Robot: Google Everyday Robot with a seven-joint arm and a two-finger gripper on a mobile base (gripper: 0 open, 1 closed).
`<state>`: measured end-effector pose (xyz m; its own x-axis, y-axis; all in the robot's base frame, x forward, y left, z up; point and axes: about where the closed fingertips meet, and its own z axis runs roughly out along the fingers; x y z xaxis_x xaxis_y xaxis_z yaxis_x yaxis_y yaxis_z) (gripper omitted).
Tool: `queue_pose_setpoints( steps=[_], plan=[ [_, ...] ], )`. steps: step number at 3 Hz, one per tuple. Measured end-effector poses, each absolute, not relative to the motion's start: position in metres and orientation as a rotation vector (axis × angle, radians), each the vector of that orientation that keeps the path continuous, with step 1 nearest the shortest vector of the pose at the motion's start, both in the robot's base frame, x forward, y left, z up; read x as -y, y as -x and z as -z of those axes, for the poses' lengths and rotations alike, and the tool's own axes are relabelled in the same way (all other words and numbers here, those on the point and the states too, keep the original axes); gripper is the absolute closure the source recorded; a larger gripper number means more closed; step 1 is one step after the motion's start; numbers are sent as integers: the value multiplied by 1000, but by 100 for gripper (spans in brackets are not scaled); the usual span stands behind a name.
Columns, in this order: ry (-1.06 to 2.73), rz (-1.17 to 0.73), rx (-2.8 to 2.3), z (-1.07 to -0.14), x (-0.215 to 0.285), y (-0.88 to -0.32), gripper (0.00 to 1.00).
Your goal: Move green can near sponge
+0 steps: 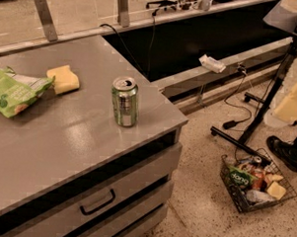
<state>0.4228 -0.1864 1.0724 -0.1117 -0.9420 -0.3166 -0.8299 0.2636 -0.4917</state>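
The green can (pixel 124 101) stands upright on the grey counter (pixel 63 141), near its right front corner, silver top with pull tab showing. The sponge (pixel 64 79), a pale yellow soft block, lies on the counter to the can's left and a little farther back, about a can's height away from it. My gripper (pixel 291 99) shows as a pale yellow, blurred shape at the right edge of the camera view, out over the floor and well to the right of the can. It holds nothing that I can see.
A crinkled green snack bag (pixel 14 92) lies just left of the sponge. The counter has drawers with a dark handle (pixel 98 202). On the floor to the right are a wire basket (pixel 256 184) of snacks, a black stand's legs (pixel 246 134), cables and a dark shoe (pixel 285 152).
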Motion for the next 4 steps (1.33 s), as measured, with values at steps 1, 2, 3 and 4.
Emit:
queue_pose_setpoints(
  steps=[1,2,3,4],
  plan=[
    [1597,256,-1970,-1073,186,-423,0],
    [1620,156,-1943,-1062,167,-442,0],
    [1594,-30,-1901,-1042,138,-480,0],
    [1574,-198,-1847,-1018,104,-518,0]
  ],
)
